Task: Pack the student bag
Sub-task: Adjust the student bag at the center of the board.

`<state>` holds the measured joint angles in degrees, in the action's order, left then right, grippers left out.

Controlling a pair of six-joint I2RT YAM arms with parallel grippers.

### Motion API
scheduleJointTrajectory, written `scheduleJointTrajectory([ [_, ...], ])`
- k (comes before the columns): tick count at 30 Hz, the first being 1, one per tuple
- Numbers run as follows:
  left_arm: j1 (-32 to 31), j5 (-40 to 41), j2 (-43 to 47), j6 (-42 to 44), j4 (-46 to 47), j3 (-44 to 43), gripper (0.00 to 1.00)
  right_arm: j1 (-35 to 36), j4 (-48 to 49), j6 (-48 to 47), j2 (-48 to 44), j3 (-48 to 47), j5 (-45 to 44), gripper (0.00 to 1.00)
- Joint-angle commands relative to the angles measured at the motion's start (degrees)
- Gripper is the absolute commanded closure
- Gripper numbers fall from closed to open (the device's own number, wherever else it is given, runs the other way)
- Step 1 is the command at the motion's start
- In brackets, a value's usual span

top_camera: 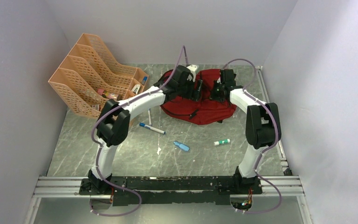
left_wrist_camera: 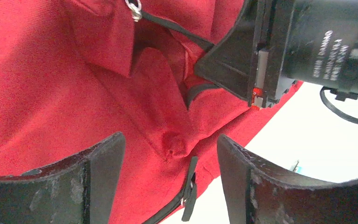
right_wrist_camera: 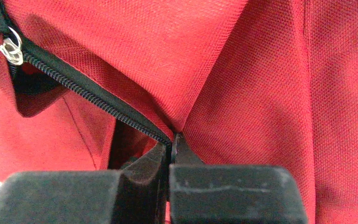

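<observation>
Top camera, fixed high behind both arm bases (top_camera: 98, 181), looks down and forward over the whole table (top_camera: 137, 158) to the back wall (top_camera: 168, 28); left wrist camera looks past its own fingers (left_wrist_camera: 93, 177), close on the backpack (left_wrist_camera: 37, 93), catching the right gripper (left_wrist_camera: 200, 70); right wrist camera sits even nearer, red fabric filling its frame; all three share the backpack.

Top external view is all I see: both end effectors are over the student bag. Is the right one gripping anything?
Observer: Yes, the right end effector is shut on the student bag, pinching fabric at the zipper edge.
Operator: And the left?
Observer: The left end effector is open above the red fabric, holding nothing.
Operator: Zipper undone there?
Observer: A dark gap shows below the zipper teeth near the pull ring.
</observation>
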<state>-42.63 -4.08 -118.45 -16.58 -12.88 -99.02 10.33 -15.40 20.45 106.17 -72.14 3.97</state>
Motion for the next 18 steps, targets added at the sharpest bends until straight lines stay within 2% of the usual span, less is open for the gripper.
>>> scheduleJointTrajectory([
  [1, -2.4, 0.71, -4.38, -0.96, 2.05, -5.3, 0.23, -3.04, 2.99, 3.66, 1.02, 4.37, 10.19, 1.0],
  [4, -3.15, 3.18, -7.25, -1.49, 1.16, -8.37, 0.23, -3.85, 5.0, 5.2, 1.77, 5.45, 14.93, 1.0],
  [8, -3.16, 5.67, -9.69, -2.7, 1.37, -10.44, 0.21, -4.0, 6.0, 5.57, 1.32, 6.66, 15.97, 1.0],
  [18, -3.16, 14.25, -15.56, -8.86, 1.88, -15.62, 0.3, -4.08, 8.82, 6.95, -1.38, 10.67, 17.68, 1.0],
])
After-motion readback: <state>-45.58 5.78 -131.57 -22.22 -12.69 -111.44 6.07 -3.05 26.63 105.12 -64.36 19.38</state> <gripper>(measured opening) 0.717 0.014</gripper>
